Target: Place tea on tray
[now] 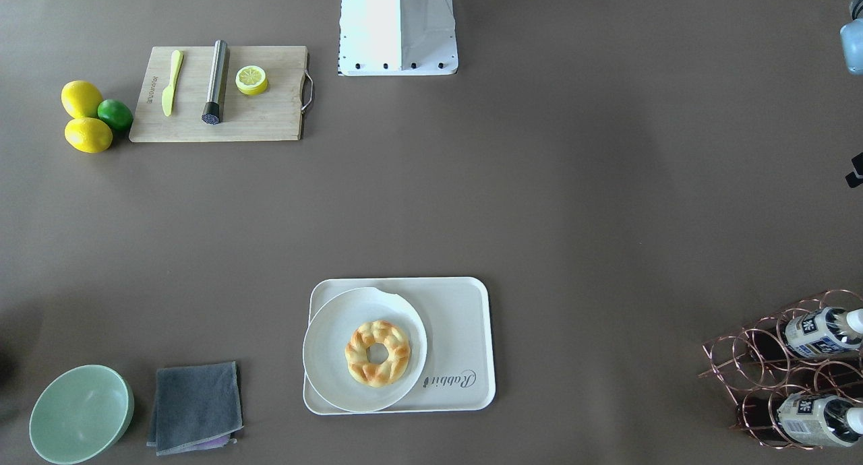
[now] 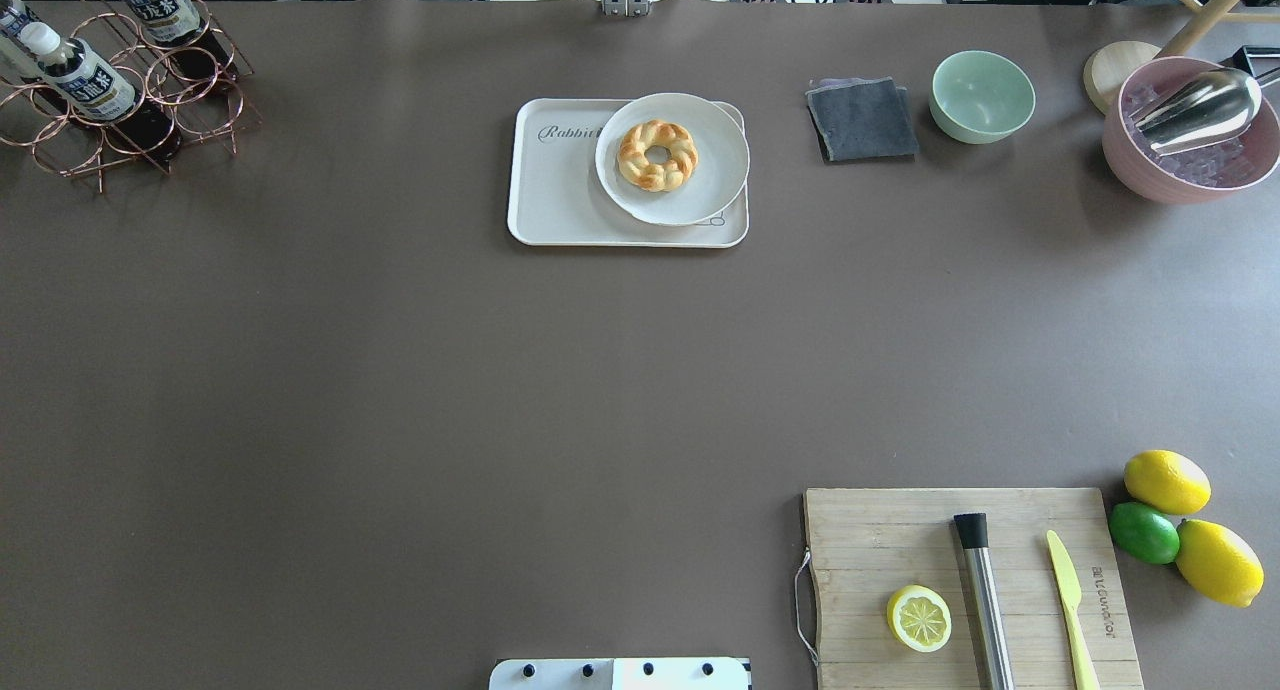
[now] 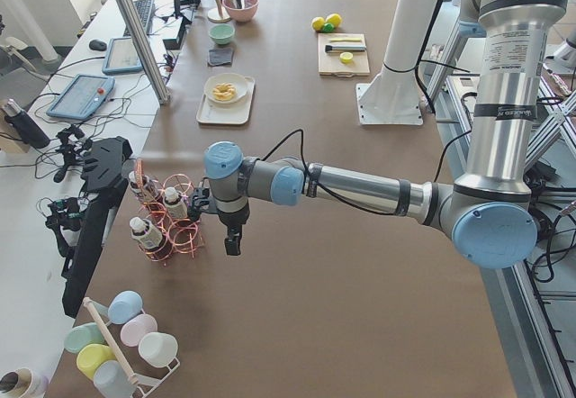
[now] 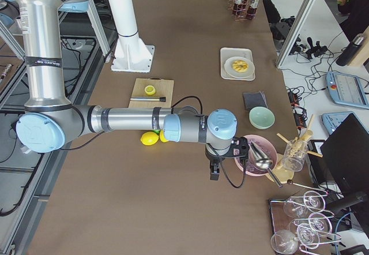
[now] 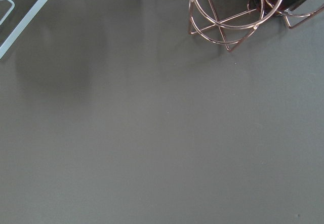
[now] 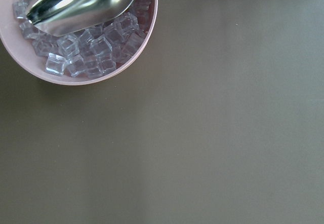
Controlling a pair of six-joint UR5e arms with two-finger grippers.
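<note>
Tea sits in rack at counter corner; left tool and right tool are empty, but we can't tell if either is open or closed.

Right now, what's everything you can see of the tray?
Cream-white rectangular tray, plastic by the look, with rounded corners, a low raised rim and grey script "Rabbit" near one corner. It lies flat on the brown table, on the side far from the robot. A round white notched plate holding a braided ring pastry covers its other half.

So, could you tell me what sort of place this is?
Probably a robotics lab staged as a café table: a silver-and-blue left robot arm, a blue-screened grey tablet beside the table, and a cream-white rectangular plastic tray.
</note>
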